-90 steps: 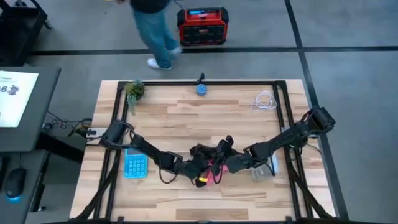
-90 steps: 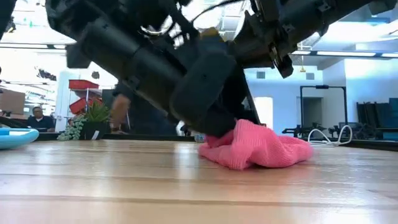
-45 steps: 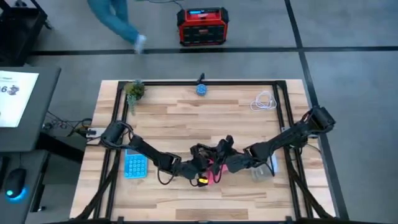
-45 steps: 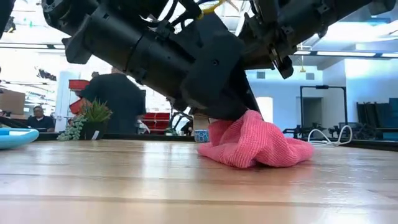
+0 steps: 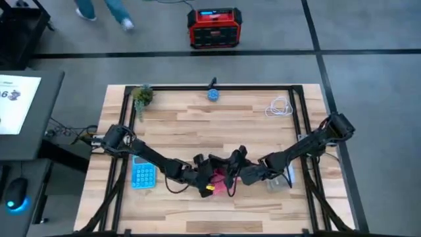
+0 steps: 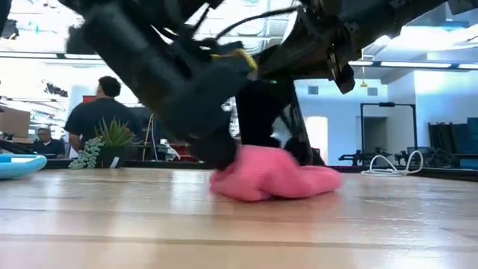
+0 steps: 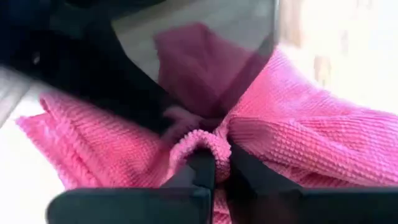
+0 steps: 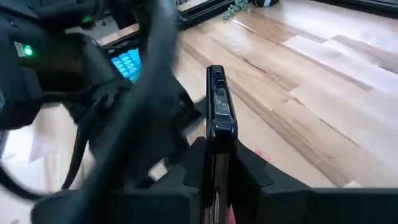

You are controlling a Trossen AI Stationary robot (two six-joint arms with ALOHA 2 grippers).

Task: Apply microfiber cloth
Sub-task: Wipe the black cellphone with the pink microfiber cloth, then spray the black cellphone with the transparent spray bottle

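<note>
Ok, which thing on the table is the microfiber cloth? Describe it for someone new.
Find the wooden table, then the spot near its front middle where both arms meet. The microfiber cloth is the crumpled pink heap there, pinched in the left claw. It is soft and pink, unlike the flat light-blue calculator to its left.

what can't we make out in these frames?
- High view: most of the pink cloth is covered by the left gripper and right gripper.
- Low view: the phone is hidden behind the arms and the cloth; whether they touch is unclear.
- Left wrist view: the phone's screen beyond the pinched cloth is dark and cut off.
</note>
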